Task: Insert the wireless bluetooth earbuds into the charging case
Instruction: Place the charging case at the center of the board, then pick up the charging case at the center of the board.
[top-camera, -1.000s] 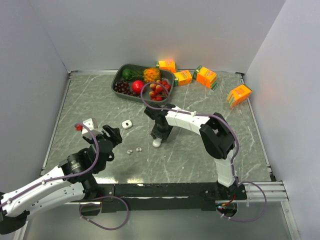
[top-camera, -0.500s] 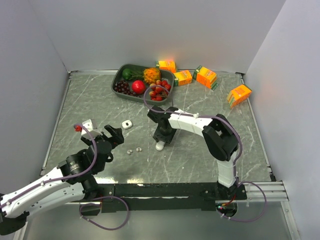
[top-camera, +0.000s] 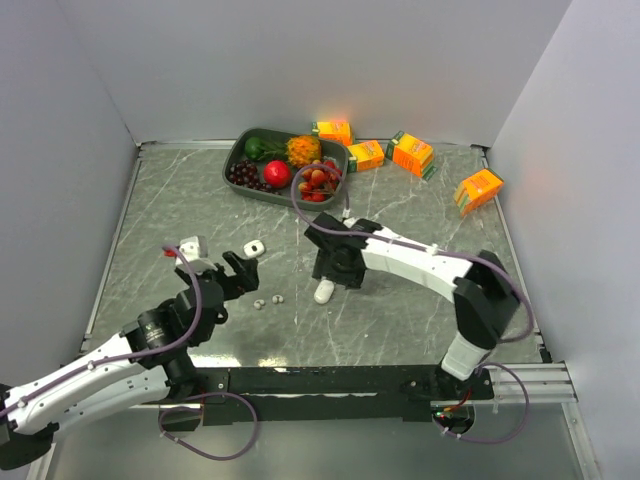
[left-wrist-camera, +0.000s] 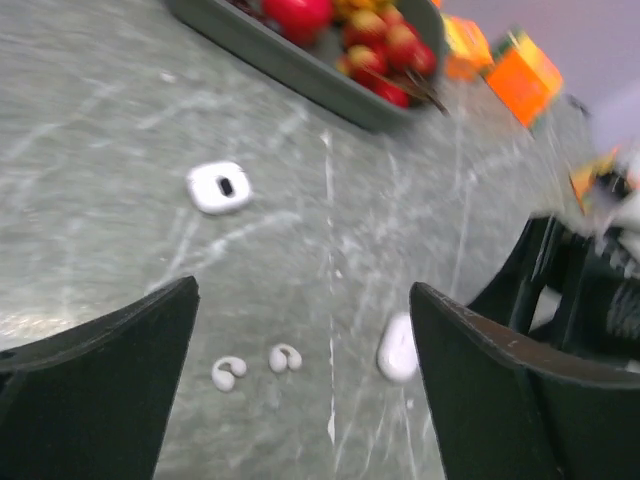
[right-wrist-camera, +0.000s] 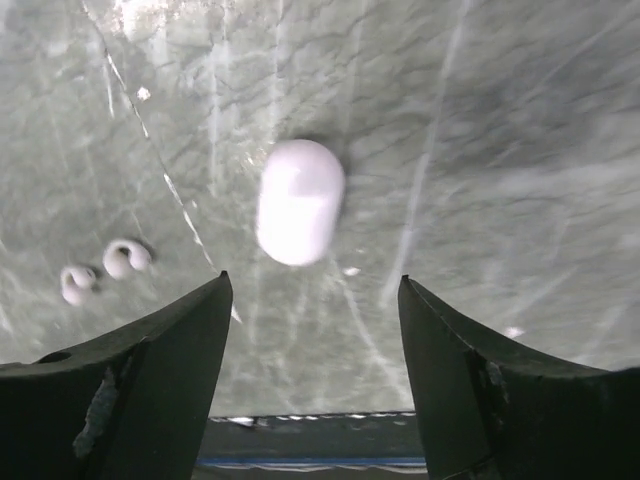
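We see a grey-green marbled tabletop walled in pale grey. Two tiny white curled earbuds lie together near the white oval case. Both arms' jaws gape, holding nothing.

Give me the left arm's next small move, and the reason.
Probably lower the left gripper toward the earbuds. Its jaws stand wide open with nothing in them, and both earbuds lie loose on the table just ahead of it.
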